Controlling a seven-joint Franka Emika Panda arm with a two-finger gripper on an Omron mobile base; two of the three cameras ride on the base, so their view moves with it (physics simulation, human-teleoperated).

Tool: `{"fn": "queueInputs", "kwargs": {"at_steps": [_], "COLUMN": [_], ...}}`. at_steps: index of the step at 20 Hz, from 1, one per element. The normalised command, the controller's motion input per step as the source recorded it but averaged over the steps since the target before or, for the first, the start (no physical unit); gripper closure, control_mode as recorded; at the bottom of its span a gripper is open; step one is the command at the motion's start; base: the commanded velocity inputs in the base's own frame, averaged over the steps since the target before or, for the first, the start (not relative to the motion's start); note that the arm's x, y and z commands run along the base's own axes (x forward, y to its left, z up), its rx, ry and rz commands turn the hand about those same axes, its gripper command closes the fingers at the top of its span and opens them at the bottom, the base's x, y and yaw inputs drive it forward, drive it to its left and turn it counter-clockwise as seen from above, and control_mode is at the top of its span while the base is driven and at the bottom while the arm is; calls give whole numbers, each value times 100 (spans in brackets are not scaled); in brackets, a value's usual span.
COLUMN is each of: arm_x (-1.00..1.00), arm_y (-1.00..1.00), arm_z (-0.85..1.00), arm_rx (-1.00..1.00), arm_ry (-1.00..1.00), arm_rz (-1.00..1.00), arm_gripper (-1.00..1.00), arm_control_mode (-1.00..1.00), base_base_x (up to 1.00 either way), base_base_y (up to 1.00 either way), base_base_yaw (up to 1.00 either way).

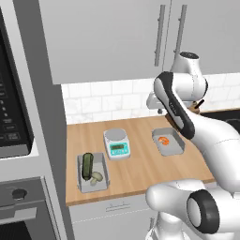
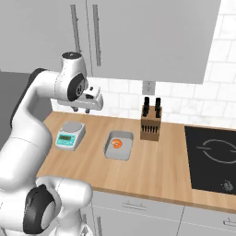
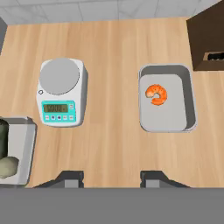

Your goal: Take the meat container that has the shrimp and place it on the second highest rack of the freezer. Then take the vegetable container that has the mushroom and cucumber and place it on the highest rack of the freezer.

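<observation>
Shrimp container (image 3: 166,98) is the target of the first step, and it lies flat on the desk (image 3: 113,52) between the scale (image 3: 61,92) and the knife block (image 3: 205,37). Taking the scale as landmark: in the hand view the container sits to the scale's right with a strip of bare wood between them, and the vegetable container (image 3: 15,151) with the cucumber (image 1: 87,165) and the mushroom (image 1: 96,177) sits to the scale's lower left.

Pincer (image 3: 111,179) hangs above the desk, well clear of it, with its two tips spread apart and nothing between them. In the right base view the pincer (image 2: 87,107) hovers nearer the scale's side than the knife block's.

Governing relation: the container lies ahead of the pincer and off to the right in the hand view, not on the line between the tips. Its long axis runs up and down in that view, crosswise to the line joining the two tips. The shrimp (image 3: 156,94) rests in the container's upper half, towards its left wall.

Judgement: the grasp has not begun. The next move calls for a sideways shift away from the scale, then a descent over one rim.
</observation>
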Motion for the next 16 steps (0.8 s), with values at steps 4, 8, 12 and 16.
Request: {"fn": "queueInputs", "kwargs": {"at_steps": [4,8,12,16], "arm_x": [-14,-42,-49,-25], "arm_y": [-11,-28,-19,-23], "arm_z": [-4,-23,-54,-67], "arm_rx": [2,1,0,7], "arm_ry": [-2,-3,-23,-12], "arm_rz": [0,-1,-12,-36], "arm_gripper": [-100,-100,-100,-100], "arm_control_mode": [-100,-100,-100,-100], "base_base_x": [0,0,0,0], "base_base_y": [0,0,0,0], "base_base_yaw": [0,0,0,0]}}
